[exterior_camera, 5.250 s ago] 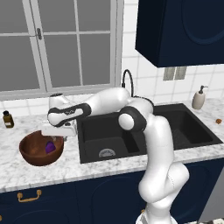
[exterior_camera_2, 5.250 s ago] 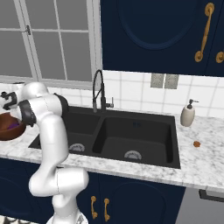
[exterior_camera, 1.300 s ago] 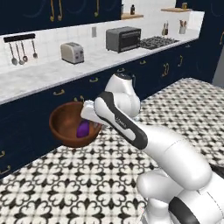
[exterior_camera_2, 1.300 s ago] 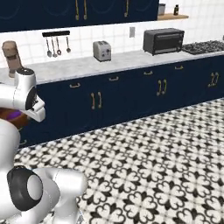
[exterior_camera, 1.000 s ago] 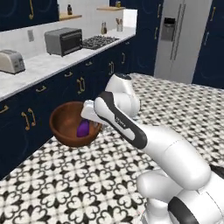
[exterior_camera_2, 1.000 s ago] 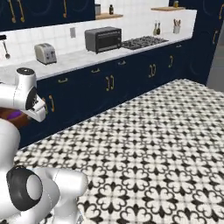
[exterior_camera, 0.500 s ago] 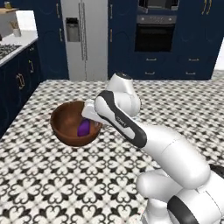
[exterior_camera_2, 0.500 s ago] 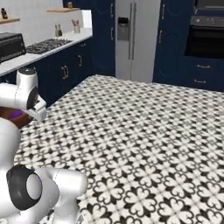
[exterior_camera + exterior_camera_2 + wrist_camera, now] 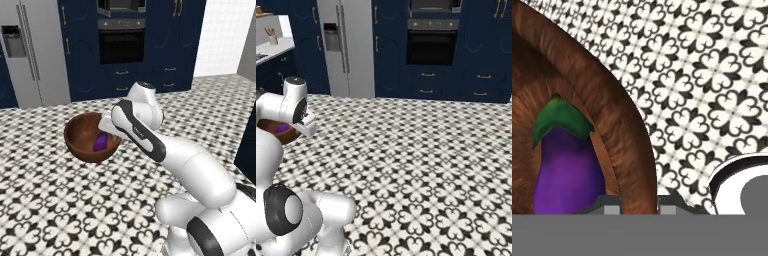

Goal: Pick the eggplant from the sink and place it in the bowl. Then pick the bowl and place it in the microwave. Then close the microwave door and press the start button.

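A reddish-brown wooden bowl (image 9: 82, 135) hangs in the air over the tiled floor, and my gripper (image 9: 106, 126) is shut on its right rim. The purple eggplant (image 9: 100, 142) with its green cap lies inside the bowl. In the hand view the bowl's rim (image 9: 624, 140) runs between my gripper (image 9: 638, 204) tips, with the eggplant (image 9: 567, 170) just left of it. From the right base view, the bowl (image 9: 268, 132) and eggplant (image 9: 281, 129) peek out behind my arm. The microwave (image 9: 122, 4) sits at the top edge above the oven, its door cropped. The sink is out of view.
A grey fridge (image 9: 35, 50) stands at the far left, and a black built-in oven (image 9: 122, 42) sits in dark blue cabinets (image 9: 170, 45) straight ahead. Black-and-white patterned floor (image 9: 421, 150) spreads between me and them. A counter corner (image 9: 271, 47) shows at the left.
The whole view has swung as the base turned: counter and stove gave way to the fridge and oven wall ahead. The bowl with the eggplant stays in my shut gripper.
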